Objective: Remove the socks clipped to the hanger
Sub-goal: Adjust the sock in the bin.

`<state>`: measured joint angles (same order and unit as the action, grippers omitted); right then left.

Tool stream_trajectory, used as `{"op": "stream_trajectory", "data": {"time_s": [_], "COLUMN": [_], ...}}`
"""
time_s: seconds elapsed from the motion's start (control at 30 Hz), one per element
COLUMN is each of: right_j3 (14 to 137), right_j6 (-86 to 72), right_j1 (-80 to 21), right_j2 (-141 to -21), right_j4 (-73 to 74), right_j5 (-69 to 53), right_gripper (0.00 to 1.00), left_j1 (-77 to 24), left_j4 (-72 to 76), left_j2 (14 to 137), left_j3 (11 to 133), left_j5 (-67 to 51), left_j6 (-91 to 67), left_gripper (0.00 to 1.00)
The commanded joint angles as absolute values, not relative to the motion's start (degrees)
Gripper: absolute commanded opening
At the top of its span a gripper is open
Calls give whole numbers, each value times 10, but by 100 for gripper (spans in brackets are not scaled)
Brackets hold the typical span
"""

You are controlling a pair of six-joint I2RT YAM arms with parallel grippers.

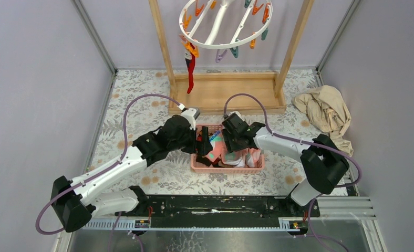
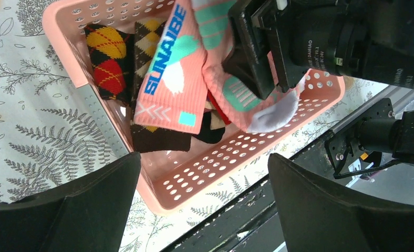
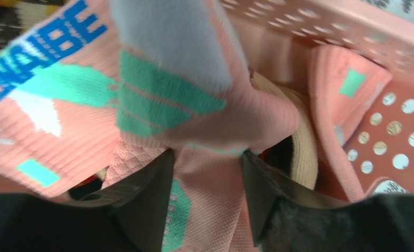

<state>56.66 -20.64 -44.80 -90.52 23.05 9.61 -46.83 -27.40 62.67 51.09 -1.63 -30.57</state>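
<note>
One red fabric sock (image 1: 190, 71) clipped at the left rim of the round white plastic hanger (image 1: 215, 46), dangling vertically, beyond both pincers, nearer the left gripper (image 1: 200, 148): gaping, empty, above the pink plastic basket (image 1: 226, 169); right gripper (image 3: 205, 163) astride a pink patterned sock (image 3: 52, 105), grip unclear

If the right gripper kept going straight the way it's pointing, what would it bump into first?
The pink sock with teal patches. It lies bunched just before the right gripper, reaching in between its fingers, so it would likely touch almost at once. The pink basket lies beyond.
</note>
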Motion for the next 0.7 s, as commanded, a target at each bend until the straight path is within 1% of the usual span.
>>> {"op": "stream_trajectory", "data": {"time_s": [0.0, 0.07, 0.2, 0.3, 0.37, 0.47, 0.67], "right_j3": [537, 527, 523, 527, 531, 533, 584], "right_j6": [-208, -210, -209, -207, -205, -202, -209], "right_j1": [-450, -451, -449, -449, -446, -441, -440], "right_j2": [-901, -881, -827, -816, -830, -863, -967], "right_j4": [241, 249, 262, 269, 271, 242, 176], "right_j5": [199, 221, 231, 236, 238, 205, 148], "right_gripper": [52, 49, 48, 49, 50, 51, 53], "left_j1": [-465, -465, -465, -465, -465, -465, -465], "left_j4": [-273, -272, -269, -264, -261, -252, -242], "left_j2": [629, 632, 634, 636, 637, 642, 648], "left_j3": [526, 527, 527, 523, 520, 512, 512], "left_j5": [-4, -4, -7, -10, -11, -10, -11], "left_j6": [-310, -309, -308, -311, -311, -313, -316], "left_gripper": [98, 98, 98, 98, 98, 99, 98]}}
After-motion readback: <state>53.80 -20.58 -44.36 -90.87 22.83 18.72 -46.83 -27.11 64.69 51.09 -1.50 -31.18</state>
